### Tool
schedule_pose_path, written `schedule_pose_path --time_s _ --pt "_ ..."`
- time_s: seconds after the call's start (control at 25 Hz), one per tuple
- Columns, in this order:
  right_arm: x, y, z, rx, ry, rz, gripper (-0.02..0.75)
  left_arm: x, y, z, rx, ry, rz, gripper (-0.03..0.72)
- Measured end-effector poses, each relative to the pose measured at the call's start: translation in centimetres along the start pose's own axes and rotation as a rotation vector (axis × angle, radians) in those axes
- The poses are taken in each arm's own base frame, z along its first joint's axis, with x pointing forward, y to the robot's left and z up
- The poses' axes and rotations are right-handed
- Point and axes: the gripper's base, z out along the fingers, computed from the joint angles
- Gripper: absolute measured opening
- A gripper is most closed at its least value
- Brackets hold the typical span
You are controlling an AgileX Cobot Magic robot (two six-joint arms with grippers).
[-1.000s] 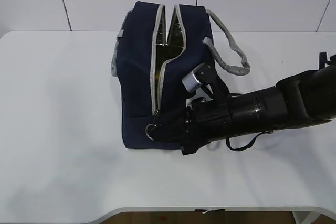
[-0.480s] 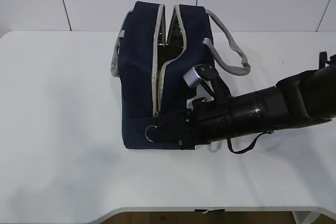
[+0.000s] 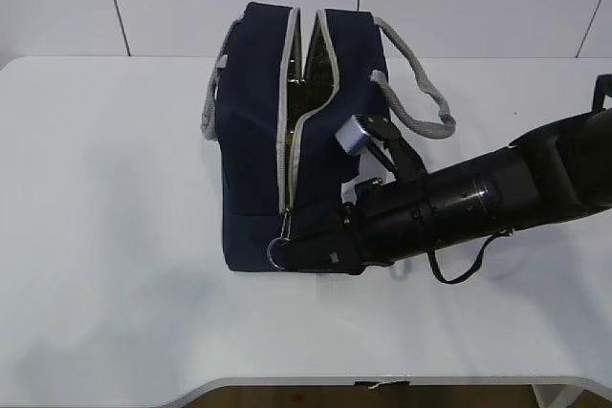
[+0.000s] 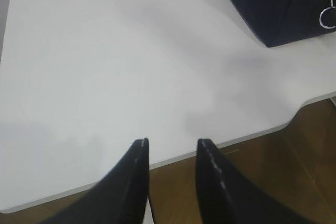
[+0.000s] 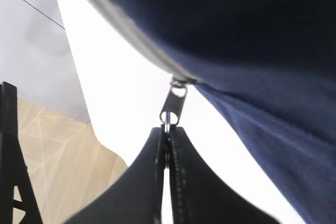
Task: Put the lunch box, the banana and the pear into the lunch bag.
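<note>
I'm on the zipper step: the lunch bag (image 3: 287, 131) sits toward the far edge of the tabletop (image 3: 105, 236), around its middle, with its top seam parted along the far half and a glint of silvery lining inside. My right end effector (image 5: 167, 132) is pinched shut on the zipper pull (image 5: 173, 103), at the bag's end nearest the front edge. The ring (image 3: 278, 253) hangs just beside it. The left end effector (image 4: 170, 156) hangs over the front-left edge, jaws partly apart and holding nothing. I can't see the lunch box, banana or pear in any view (presumably inside the bag, though I can't confirm that). Next, I judge, comes a steady pull along the zipper track, keeping the pinch from slipping.
</note>
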Motion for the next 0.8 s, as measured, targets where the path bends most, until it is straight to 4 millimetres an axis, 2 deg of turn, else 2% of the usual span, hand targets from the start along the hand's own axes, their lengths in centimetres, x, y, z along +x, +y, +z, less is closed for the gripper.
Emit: schedule_pose_path --time_s 0.44,0.8 --pt "-0.8 1.3 -0.8 -0.074 -0.023 0.072 0.006 0.0 0.0 0.0 0.0 0.0 -0.002 0.241" --pt "-2.3 2.8 -2.2 -0.076 -0.063 0.04 0.006 0.0 -0.3 0.0 0.031 -0.001 -0.017 0.241"
